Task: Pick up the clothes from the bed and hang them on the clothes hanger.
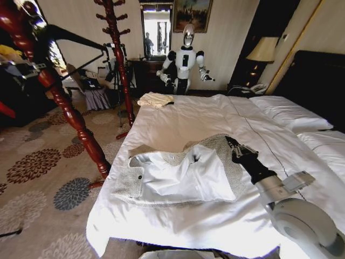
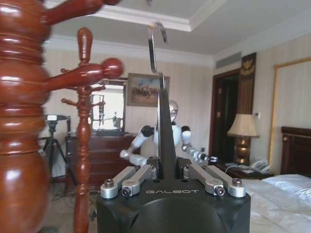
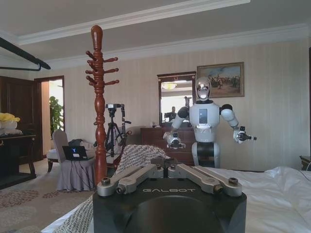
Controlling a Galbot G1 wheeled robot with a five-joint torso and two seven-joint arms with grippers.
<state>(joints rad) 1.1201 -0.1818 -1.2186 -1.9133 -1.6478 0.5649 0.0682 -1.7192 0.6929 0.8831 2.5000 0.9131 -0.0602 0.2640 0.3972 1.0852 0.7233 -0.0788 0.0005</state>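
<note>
Gripping the jacket (image 1: 178, 170) collar edge suits this soft, limp knit; right gripper (image 1: 235, 144) closes there, left gripper (image 2: 167, 182) clamps the hanger (image 2: 164, 141).

You have the bed (image 1: 178, 221) carrying the jacket (image 1: 178, 172), spread lining-up near its foot edge, a small cream cloth (image 1: 155, 99) at the far left corner, and seemingly two pillows (image 1: 291, 114) by the headboard.

The jacket (image 1: 178, 172) lies spread on the bed's (image 1: 178, 226) near half. The right claw (image 1: 235, 147) rests at its right edge. Farther back lies a folded cloth (image 1: 155, 99). The coat stand (image 1: 118, 59) stands left of the bed; pillows (image 1: 291, 113) lie at right.
</note>
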